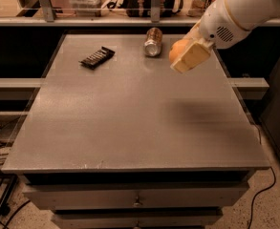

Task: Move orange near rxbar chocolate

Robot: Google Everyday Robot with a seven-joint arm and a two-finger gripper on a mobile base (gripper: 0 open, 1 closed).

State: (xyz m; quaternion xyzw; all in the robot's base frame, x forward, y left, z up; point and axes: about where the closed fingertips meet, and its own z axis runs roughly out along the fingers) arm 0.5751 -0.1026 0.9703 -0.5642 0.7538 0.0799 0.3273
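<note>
My gripper [183,55] is shut on the orange [178,49] and holds it in the air above the right rear part of the grey table [130,123]. A pale finger pad covers most of the fruit's front. The white arm reaches in from the upper right. The rxbar chocolate [97,57], a flat black bar with pale lettering, lies at the table's rear left, well to the left of the orange.
A metallic drink can [153,41] lies on its side at the table's rear middle, just left of the held orange. A shelf with clutter runs behind the table. Cables lie on the floor at the left and right.
</note>
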